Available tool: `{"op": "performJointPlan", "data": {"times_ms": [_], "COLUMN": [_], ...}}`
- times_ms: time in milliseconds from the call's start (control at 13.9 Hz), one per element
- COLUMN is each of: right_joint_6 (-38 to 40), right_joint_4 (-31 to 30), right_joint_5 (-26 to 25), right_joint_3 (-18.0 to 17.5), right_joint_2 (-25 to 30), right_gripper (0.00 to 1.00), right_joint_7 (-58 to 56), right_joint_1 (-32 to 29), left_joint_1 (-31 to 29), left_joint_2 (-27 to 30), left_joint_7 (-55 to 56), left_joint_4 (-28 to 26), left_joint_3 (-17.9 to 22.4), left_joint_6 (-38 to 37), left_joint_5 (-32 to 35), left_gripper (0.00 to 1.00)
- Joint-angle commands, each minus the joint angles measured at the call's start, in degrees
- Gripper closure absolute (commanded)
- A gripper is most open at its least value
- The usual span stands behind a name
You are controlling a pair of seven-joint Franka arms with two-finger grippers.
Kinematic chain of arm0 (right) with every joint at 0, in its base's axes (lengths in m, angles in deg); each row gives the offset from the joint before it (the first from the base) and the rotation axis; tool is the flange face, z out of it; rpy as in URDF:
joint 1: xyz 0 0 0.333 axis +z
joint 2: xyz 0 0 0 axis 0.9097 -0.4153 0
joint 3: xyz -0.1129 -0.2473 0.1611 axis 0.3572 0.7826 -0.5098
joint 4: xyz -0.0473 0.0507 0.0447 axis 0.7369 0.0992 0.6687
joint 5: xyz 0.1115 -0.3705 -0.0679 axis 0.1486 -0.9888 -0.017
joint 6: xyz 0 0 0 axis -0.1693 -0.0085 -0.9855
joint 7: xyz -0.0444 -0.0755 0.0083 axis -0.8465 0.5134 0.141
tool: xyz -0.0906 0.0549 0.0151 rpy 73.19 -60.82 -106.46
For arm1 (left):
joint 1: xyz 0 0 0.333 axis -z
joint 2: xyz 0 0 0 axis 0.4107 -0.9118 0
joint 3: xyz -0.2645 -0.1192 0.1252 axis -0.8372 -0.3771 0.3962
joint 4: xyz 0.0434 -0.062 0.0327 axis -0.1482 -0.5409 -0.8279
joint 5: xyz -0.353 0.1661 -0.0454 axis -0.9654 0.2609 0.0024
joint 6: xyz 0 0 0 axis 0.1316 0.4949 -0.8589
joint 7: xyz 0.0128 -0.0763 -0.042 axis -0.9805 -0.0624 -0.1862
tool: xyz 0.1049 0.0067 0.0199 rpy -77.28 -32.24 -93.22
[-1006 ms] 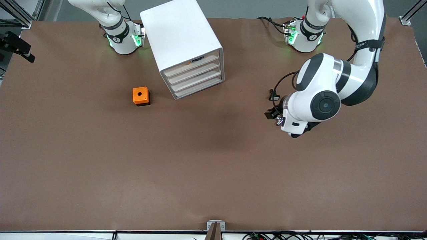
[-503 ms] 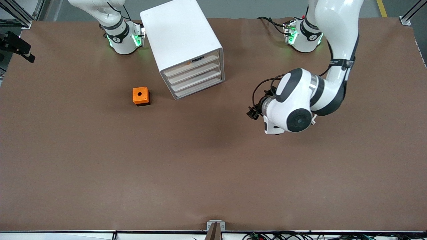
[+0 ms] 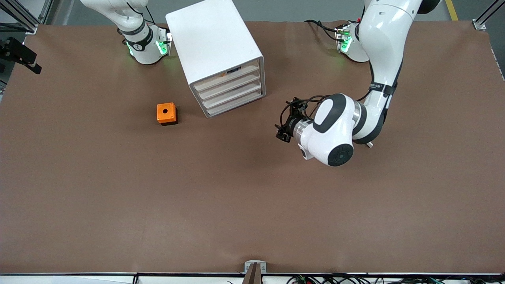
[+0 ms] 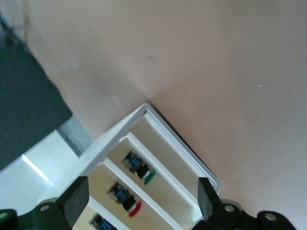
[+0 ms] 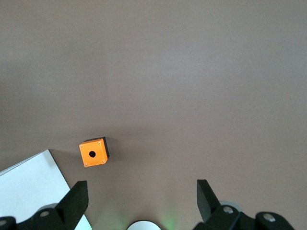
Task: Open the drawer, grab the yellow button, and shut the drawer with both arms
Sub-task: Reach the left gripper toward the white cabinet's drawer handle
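Note:
The white cabinet (image 3: pixel 215 43) stands near the right arm's base. Its topmost drawer (image 3: pixel 227 77) sits flush and shut above three lower ones. A small orange spot (image 3: pixel 223 74) shows in that drawer's slot; I cannot tell whether it is the button. My left gripper (image 3: pixel 282 132) hangs open and empty over the table, beside the drawer fronts toward the left arm's end. The left wrist view faces the lower drawers (image 4: pixel 158 158) between the left gripper's (image 4: pixel 141 199) fingers. My right gripper (image 5: pixel 141 199) is open, high over the table by its base, and at the left edge of the front view.
An orange cube with a black hole (image 3: pixel 166 113) sits beside the cabinet, nearer the front camera; the right wrist view shows this cube (image 5: pixel 93 152) too. Lower drawers hold a green-capped button (image 4: pixel 148 178) and a red-capped one (image 4: pixel 134 208). The brown table (image 3: pixel 236 205) stretches wide toward the front camera.
The left arm has swung its hand from the left arm's end of the table toward the cabinet's drawer fronts. The right arm, cabinet and cube have not moved.

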Motion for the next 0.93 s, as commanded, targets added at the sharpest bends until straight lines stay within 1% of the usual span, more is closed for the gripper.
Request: {"op": "performJointPlan", "data": {"times_ms": [0, 144, 216, 359, 431, 575, 647, 718, 862], "right_joint_6": [0.4, 0.3, 0.4, 0.3, 0.3, -0.4, -0.3, -0.2, -0.5], "right_joint_4": [0.3, 0.6, 0.8, 0.7, 1.3, 1.7, 1.9, 2.4, 2.8], "right_joint_5": [-0.5, -0.6, -1.0, -0.3, 0.1, 0.0, 0.1, 0.0, -0.9], "right_joint_3": [-0.2, -0.2, -0.2, -0.3, -0.2, -0.2, -0.2, -0.1, 0.1], "right_joint_2": [-1.4, -2.6, -4.4, -6.2, -8.9, -10.0, -12.1, -14.2, -15.8], "right_gripper": [0.0, 0.0, 0.0, 0.0, 0.0, 0.0, 0.0, 0.0, 0.0], "right_joint_7": [-0.5, -0.4, -0.4, -0.3, -0.3, -0.5, -0.5, -0.6, -0.6], "right_joint_1": [-0.3, -0.2, -0.2, -0.3, -0.5, -0.1, -0.5, -0.8, -1.4], "left_joint_1": [-1.0, -1.1, -1.0, -1.0, -1.0, -0.5, -0.4, -0.4, -0.4], "left_joint_2": [-2.7, -3.8, -4.3, -5.1, -5.8, -6.3, -6.5, -7.2, -8.0], "left_joint_7": [5.6, 10.5, 13.5, 21.5, 25.4, 28.8, 30.2, 31.1, 34.9], "left_joint_4": [2.2, 2.2, 2.1, 2.1, 2.1, 2.1, 2.1, 2.0, 2.0], "left_joint_3": [0.2, 0.2, 0.1, 0.0, 0.0, 0.0, -0.1, -1.0, -2.6], "left_joint_6": [-4.6, -6.5, -7.5, -8.5, -9.9, -11.8, -12.3, -13.0, -14.5], "left_joint_5": [-6.3, -9.7, -11.2, -13.8, -15.3, -17.5, -18.3, -19.4, -20.3], "left_gripper": [0.0, 0.0, 0.0, 0.0, 0.0, 0.0, 0.0, 0.0, 0.0]}}
